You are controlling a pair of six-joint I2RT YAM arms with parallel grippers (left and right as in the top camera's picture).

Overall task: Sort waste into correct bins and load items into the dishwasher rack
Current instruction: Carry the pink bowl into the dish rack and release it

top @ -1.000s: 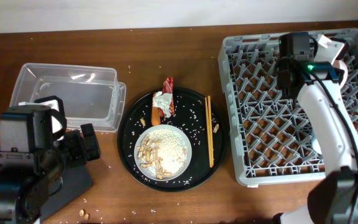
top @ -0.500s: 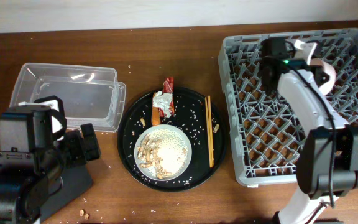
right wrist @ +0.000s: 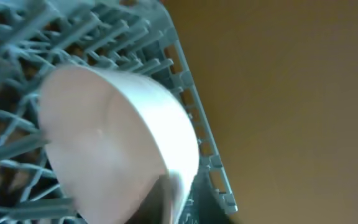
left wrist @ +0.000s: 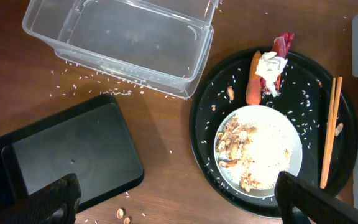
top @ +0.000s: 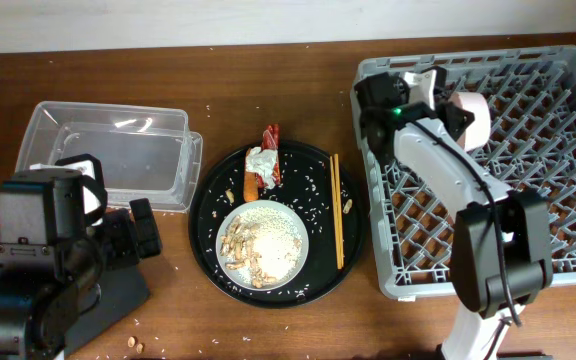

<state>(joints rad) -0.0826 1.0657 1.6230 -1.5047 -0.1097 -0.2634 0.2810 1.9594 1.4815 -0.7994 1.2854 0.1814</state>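
My right gripper (top: 446, 103) is shut on the rim of a pale pink cup and holds it tilted over the back left part of the grey dishwasher rack (top: 528, 220). In the right wrist view the cup (right wrist: 117, 143) fills the centre left of the frame above the rack's pegs (right wrist: 191, 93). My left gripper (left wrist: 179, 202) is open and empty, above the table beside the flat black tray (left wrist: 67, 155). A pale plate (top: 261, 243) holds rice and peanut scraps. The wrapper (top: 264, 160), carrot piece (top: 251, 185) and chopsticks (top: 337, 210) lie near it. The light-blue cup is out of view.
The plate, wrapper, carrot and chopsticks all lie on a large round black tray (top: 208, 215). A clear plastic tub (top: 108, 150) stands at the back left. Rice grains and a few peanut bits (left wrist: 124, 216) lie scattered on the wooden table.
My right arm has swung left along the back of the rack, carrying the pale pink cup with it. The left arm and the things on the round tray have not moved.
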